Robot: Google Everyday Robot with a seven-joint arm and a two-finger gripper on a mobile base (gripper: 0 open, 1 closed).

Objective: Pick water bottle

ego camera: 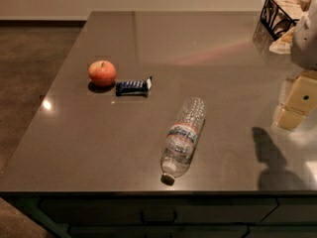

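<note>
**Presently Recorded State: Bottle Lying Flat, Gripper at Right Edge**

The water bottle was found lying on its side on the grey countertop, near the front edge and slightly right of centre. Its white cap was directed toward the front edge, and its base was directed away, toward the far right. The label band was seen around the middle of the bottle.

The gripper was positioned at the right edge of the view, above the countertop, well apart from the bottle and to its right. Nothing was seen held in it; whether it was wide or narrow could not be told. Its shadow was cast on the surface in front of it.

An apple was located at the left, with a blue snack bar just beside it. A black wire basket was noted at the far right corner.
</note>
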